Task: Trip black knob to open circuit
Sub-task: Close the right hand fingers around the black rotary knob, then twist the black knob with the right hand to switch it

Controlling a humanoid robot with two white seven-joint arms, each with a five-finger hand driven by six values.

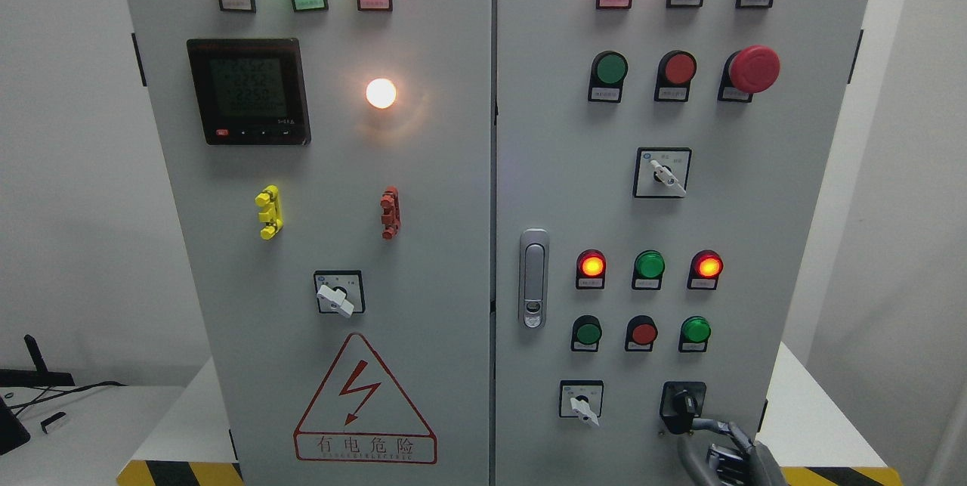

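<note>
The black knob (683,403) sits in a black square plate at the lower right of the grey cabinet's right door (755,244), with its handle pointing down. My right hand (699,429) comes up from the bottom edge at the right. Its grey fingers (718,425) reach the lower tip of the knob's handle and curl around it, one finger above and one below. The palm is cut off by the bottom edge. My left hand is out of view.
A white rotary switch (583,404) sits left of the black knob, with lit pilot lamps and push buttons (644,333) above. A red mushroom stop button (752,69) juts out at the upper right. A door latch (533,278) sits near the centre seam.
</note>
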